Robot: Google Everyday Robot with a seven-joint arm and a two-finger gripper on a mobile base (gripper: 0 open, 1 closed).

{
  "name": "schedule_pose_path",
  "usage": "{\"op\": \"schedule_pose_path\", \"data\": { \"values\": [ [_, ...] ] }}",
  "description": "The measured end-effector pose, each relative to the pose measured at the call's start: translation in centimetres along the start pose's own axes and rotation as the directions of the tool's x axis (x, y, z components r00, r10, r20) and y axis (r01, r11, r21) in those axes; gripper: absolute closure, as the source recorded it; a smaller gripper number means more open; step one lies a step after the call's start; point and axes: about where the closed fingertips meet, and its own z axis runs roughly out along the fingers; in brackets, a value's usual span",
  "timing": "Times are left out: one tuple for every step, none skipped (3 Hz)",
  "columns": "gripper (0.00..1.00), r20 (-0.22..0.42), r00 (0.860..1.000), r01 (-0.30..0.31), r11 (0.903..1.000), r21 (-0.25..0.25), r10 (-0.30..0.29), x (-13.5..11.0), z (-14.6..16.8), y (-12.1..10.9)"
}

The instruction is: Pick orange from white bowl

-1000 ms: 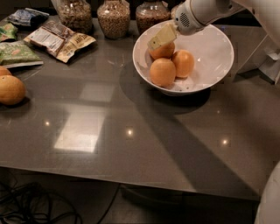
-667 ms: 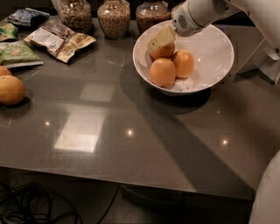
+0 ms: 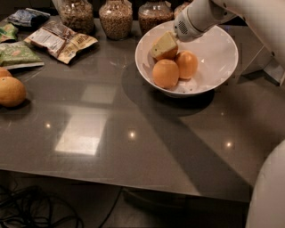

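Hardly anything had moved since a second ago: we found the gripper at the same spot inside the bowl, perhaps a touch lower, and every fruit lay where it had lain. Largest in view, the dark table [image 3: 133,133] filled the scene, and the white arm [image 3: 209,13] reached in from 1 o'clock. The white bowl [image 3: 218,53] stood upright at 1 o'clock on the table. Behind it, at 12 o'clock, stood the glass jars [image 3: 116,18], and the snack packets [image 3: 60,40] lay at 10 to 11 o'clock. Two loose fruits [image 3: 11,91] sat at the 9 o'clock edge, well apart from the bowl. Inside the bowl three fruits crowded the 9 o'clock side, touching one another: the front fruit [image 3: 165,73] at 7 o'clock of the cluster, the redder fruit [image 3: 187,64] at 3 o'clock, and the orange [image 3: 170,54] at 11 o'clock, mostly hidden. The gripper [image 3: 162,46] was right above that orange, covering its upper half; we could not tell whether it was clenched on the fruit or released. We judged the reach into the bowl still under way. The grasp was unconfirmed, since the orange sat low among its neighbours. Left to do, as we read it, were a sure hold, the lift, and carrying the fruit clear of the rim without dragging the others along.
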Motion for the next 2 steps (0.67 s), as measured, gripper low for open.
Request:
{"op": "schedule_pose_path", "data": {
  "values": [
    [0.27, -0.017, 1.000, 0.006, 1.0000, 0.006, -0.006, 0.13, 0.83, -0.33],
    [0.30, -0.030, 0.999, 0.015, 0.9999, 0.008, -0.014, -0.05, 1.63, -0.75]
  ]
}}
